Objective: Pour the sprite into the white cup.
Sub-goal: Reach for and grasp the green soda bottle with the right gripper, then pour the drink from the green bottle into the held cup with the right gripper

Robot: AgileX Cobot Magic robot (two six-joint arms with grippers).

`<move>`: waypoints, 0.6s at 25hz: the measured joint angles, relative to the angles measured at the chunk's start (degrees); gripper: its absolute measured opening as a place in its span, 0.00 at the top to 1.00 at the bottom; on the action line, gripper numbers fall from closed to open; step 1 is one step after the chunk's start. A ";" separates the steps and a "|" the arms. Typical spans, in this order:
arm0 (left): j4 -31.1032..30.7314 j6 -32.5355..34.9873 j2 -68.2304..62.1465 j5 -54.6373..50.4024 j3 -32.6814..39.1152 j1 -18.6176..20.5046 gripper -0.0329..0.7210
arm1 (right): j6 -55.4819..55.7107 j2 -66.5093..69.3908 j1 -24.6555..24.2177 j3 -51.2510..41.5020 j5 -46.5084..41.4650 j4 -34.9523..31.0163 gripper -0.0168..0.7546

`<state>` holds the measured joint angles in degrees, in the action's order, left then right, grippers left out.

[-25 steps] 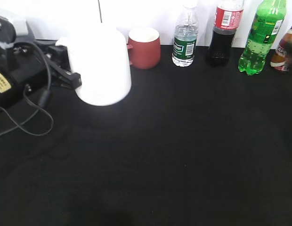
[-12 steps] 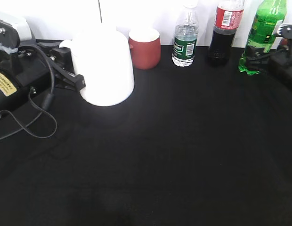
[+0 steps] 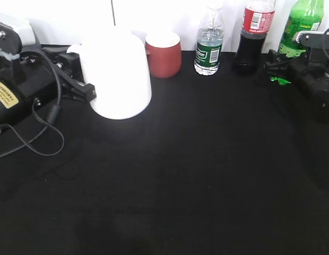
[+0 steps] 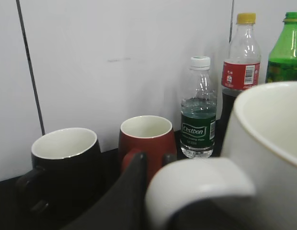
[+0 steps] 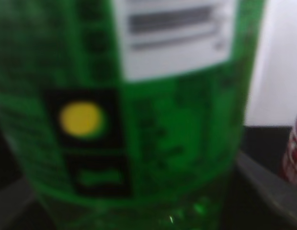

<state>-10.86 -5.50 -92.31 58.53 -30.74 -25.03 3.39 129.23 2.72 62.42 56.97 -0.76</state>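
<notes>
The white cup (image 3: 119,74) is held upright above the black table at the left; it fills the right of the left wrist view (image 4: 268,143). My left gripper (image 3: 82,87) is shut on its loop handle, with dark fingers (image 4: 134,191) against the handle. The sprite (image 3: 300,21) stands at the back right by the wall. My right gripper (image 3: 281,66) reaches around its lower body, hiding part of the base. In the right wrist view the green label (image 5: 153,120) fills the frame, blurred, and a grey finger (image 5: 268,184) shows beside the bottle. The jaws straddle the bottle, open.
A red mug (image 3: 163,53), a clear water bottle (image 3: 208,45) and a dark cola bottle (image 3: 253,37) stand in a row along the back wall. A black mug (image 4: 67,163) sits left of the red mug. A loose cable (image 3: 42,133) lies at the left.
The left gripper has moved the white cup slightly right and holds it steady above the table. The right arm has come in from the right and closed in around the sprite's lower part.
</notes>
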 joint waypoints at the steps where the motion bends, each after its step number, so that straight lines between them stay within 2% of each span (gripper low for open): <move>1: 0.00 0.00 0.00 0.00 0.00 0.00 0.87 | 0.00 0.00 0.00 0.18 0.17 0.04 0.28; 5: 0.00 0.00 0.00 0.00 0.00 0.00 0.87 | -1.97 0.20 0.05 0.18 1.35 0.23 0.45; 10: 0.00 -0.04 -0.49 0.12 0.00 0.00 0.87 | -4.72 -0.97 0.06 -3.31 4.46 0.28 0.45; 13: -0.05 -0.04 -0.54 0.03 0.00 0.00 0.87 | -4.79 -5.40 0.06 -10.01 6.96 0.76 0.45; 15: -0.05 -0.04 -0.55 0.03 0.00 0.00 0.87 | -4.79 -10.85 0.06 -16.56 8.23 3.62 0.46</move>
<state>-10.91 -5.54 -92.87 58.56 -30.74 -25.03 -1.40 118.38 2.78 45.87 65.20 2.86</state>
